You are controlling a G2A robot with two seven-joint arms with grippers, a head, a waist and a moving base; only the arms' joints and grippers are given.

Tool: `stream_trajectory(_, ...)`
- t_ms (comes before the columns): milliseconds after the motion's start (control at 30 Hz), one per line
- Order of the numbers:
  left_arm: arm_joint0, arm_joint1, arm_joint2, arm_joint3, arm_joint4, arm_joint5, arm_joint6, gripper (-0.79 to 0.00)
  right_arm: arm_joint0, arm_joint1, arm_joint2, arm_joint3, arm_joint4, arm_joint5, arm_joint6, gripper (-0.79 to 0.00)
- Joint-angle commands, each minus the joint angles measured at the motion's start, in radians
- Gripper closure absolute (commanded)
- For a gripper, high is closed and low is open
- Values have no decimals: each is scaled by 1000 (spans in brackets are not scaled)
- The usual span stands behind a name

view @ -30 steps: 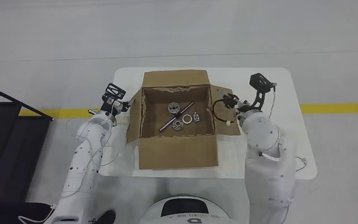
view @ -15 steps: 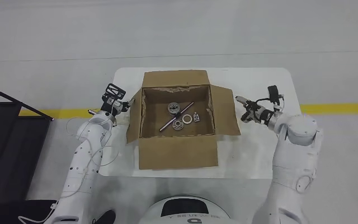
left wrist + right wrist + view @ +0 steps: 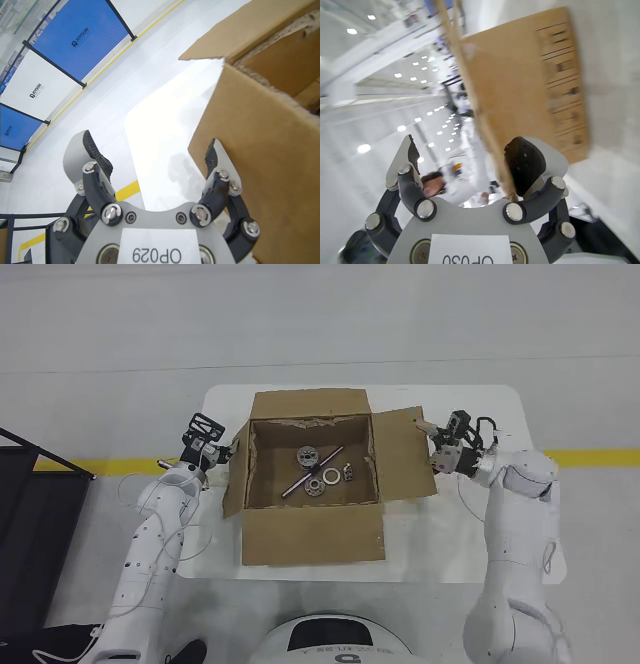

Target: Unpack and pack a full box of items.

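Straddling the right flap of the brown cardboard box, my right gripper gapes, likely to fold it inward; my left gripper gapes alongside.

Looks straight down from overhead on the white table and open cardboard box. From the left wrist, sits close beside the left flap, facing the floor. From the right wrist, hugs the right flap, facing ceiling lights. Box common to all three.
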Motion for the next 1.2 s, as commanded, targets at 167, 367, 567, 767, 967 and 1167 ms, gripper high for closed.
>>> stream_trajectory(167, 0, 0, 0, 0, 0, 0, 0, -785, 31, 88, -140, 80, 353, -14, 0, -785)
stream_trajectory(367, 0, 0, 0, 0, 0, 0, 0, -785, 12, 148, -307, -35, 443, -33, 0, -785)
stream_trajectory(567, 0, 0, 0, 0, 0, 0, 0, -785, 0, 195, -489, -147, 465, -60, 0, -785)
stream_trajectory(767, 0, 0, 0, 0, 0, 0, 0, -785, 18, 231, -598, -163, 277, -56, -4, -785)
stream_trajectory(967, 0, 0, 0, 0, 0, 0, 0, -785, 33, 245, -631, -178, 160, -53, -63, -785)
stream_trajectory(1167, 0, 0, 0, 0, 0, 0, 0, -785, 8, 265, -583, -257, 176, -68, -63, -785)
